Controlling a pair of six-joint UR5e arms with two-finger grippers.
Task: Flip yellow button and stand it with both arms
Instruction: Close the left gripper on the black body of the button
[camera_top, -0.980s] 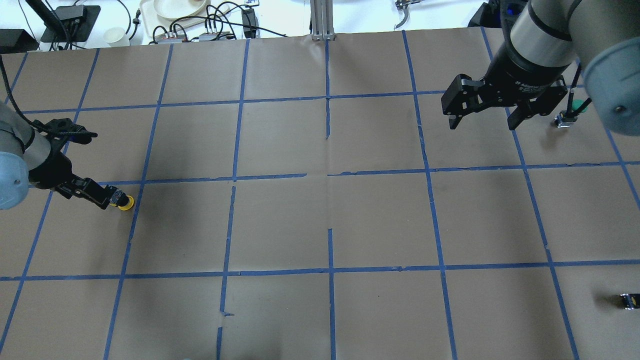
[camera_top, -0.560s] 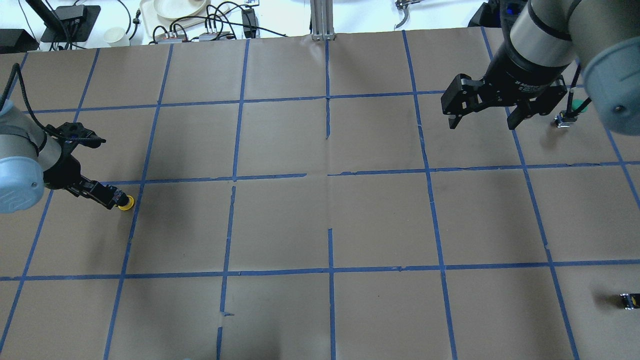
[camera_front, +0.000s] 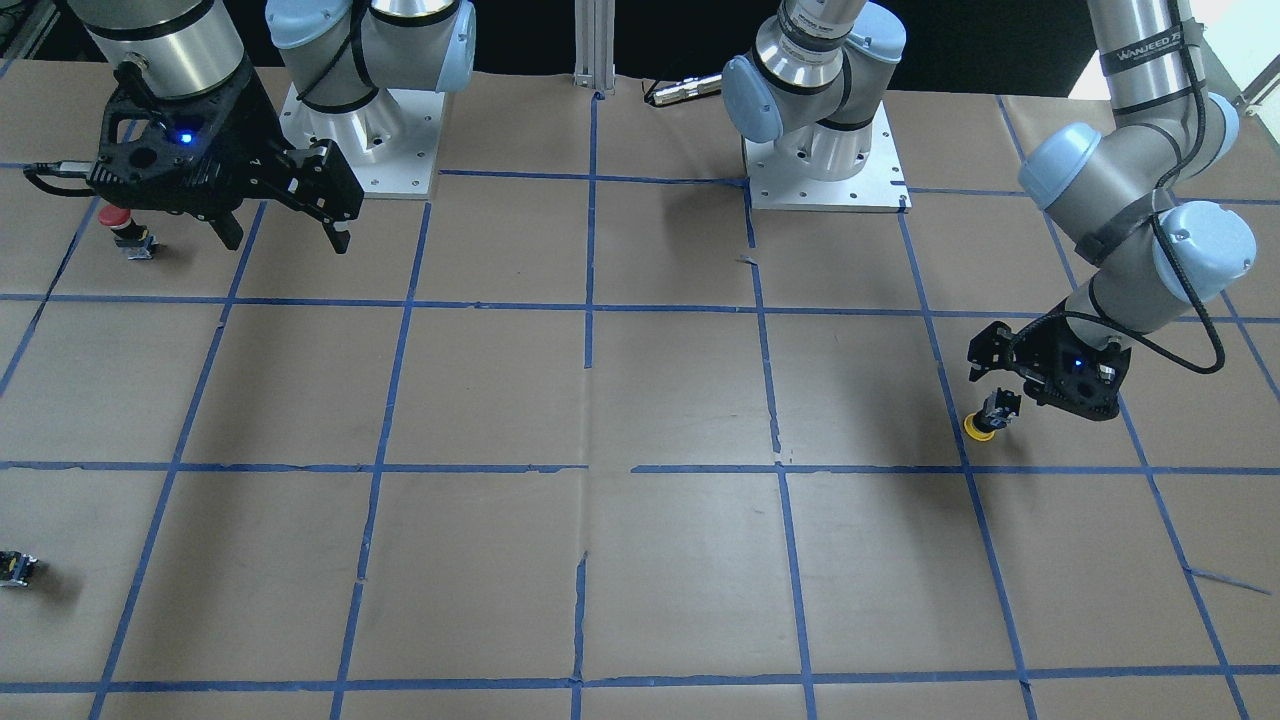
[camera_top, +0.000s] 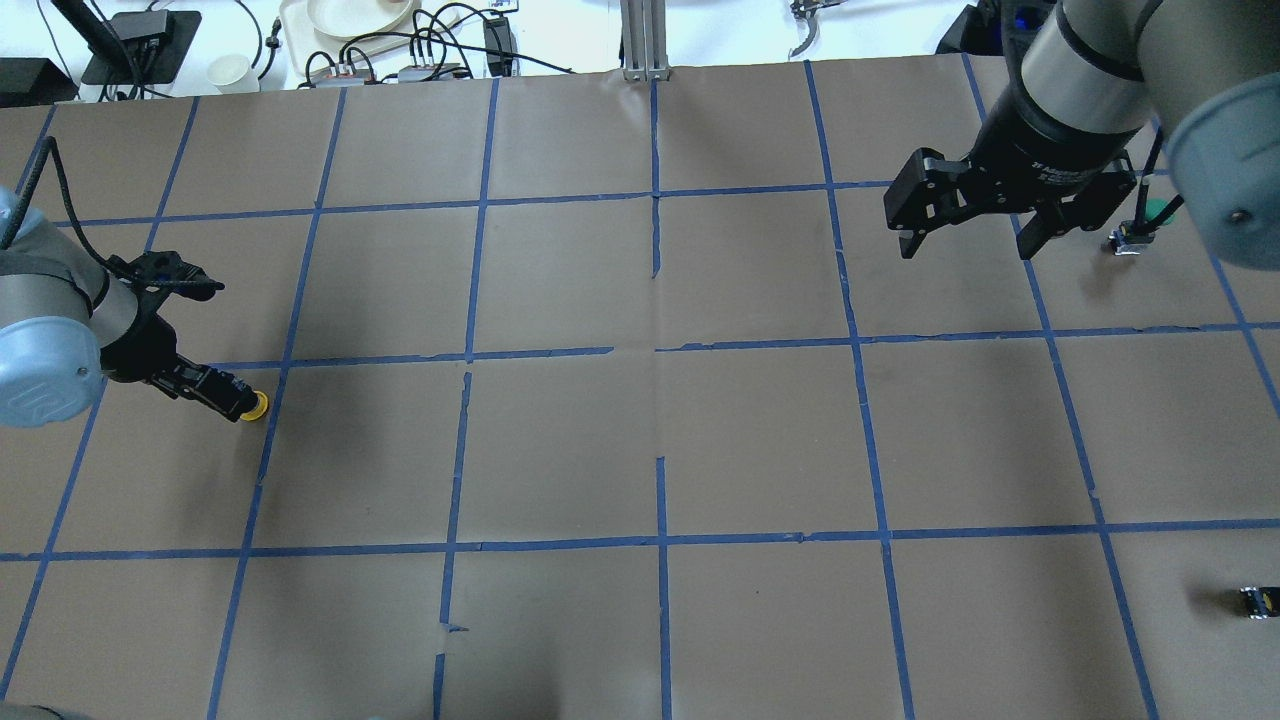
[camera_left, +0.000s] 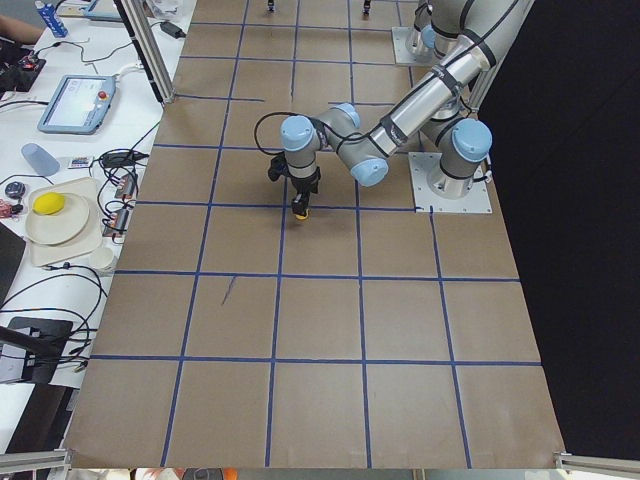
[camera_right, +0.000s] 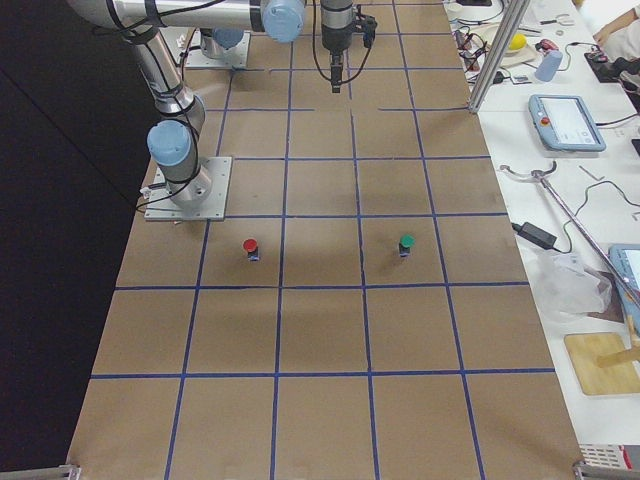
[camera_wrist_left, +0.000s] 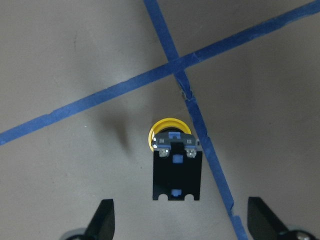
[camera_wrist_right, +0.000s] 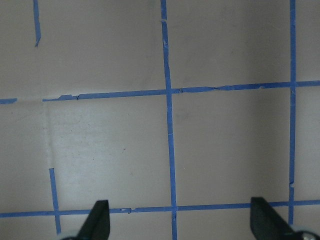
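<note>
The yellow button (camera_wrist_left: 174, 165) lies on the brown paper next to a blue tape crossing. Its yellow cap points away from my left gripper and its black block body points toward it. In the left wrist view my left gripper (camera_wrist_left: 182, 220) is open, one finger on each side of the body, not touching it. From overhead the left gripper (camera_top: 225, 398) covers the body and only the cap of the yellow button (camera_top: 257, 405) shows. The button (camera_front: 982, 420) also shows in the front view. My right gripper (camera_top: 965, 245) is open and empty, high over the far right of the table.
A red-capped button (camera_front: 120, 225) and a green-capped button (camera_top: 1150, 215) stand near the right arm. A small black block with yellow marks (camera_top: 1258, 600) lies at the right edge. Blue tape lines grid the paper. Cables and dishes lie beyond the far edge.
My left gripper has come down over the yellow button's body, hiding it from overhead. The button and the right arm have not moved.
</note>
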